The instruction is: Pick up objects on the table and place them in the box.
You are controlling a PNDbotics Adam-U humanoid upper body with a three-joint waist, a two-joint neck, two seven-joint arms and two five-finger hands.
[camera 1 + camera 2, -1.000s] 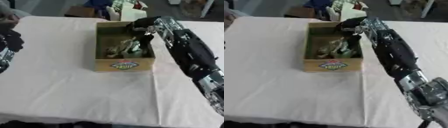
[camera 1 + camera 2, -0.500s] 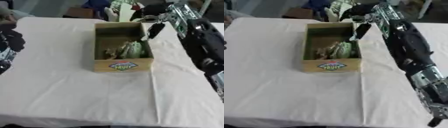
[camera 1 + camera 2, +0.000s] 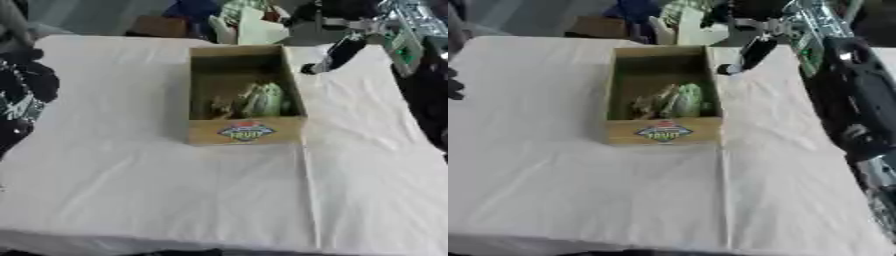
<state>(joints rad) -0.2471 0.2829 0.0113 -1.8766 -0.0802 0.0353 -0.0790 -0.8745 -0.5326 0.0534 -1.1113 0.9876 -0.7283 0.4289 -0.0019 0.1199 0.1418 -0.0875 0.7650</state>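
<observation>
Risen clear of the box [image 3: 246, 131], right hand [image 3: 750, 50] hangs beyond its far-right rim, fingers empty.

- My right arm [image 3: 859, 100] comes in along the right side and reaches toward the far edge, mostly black, with silver at the joints near the wrist.
- My right hand [image 3: 750, 50] hangs at the far end of it, fingers straight and pointing down and to my left, with nothing in them.
- My left hand [image 3: 26, 87] shows at the left edge as a dark, blurred shape; I can't make out how it is posed.
</observation>
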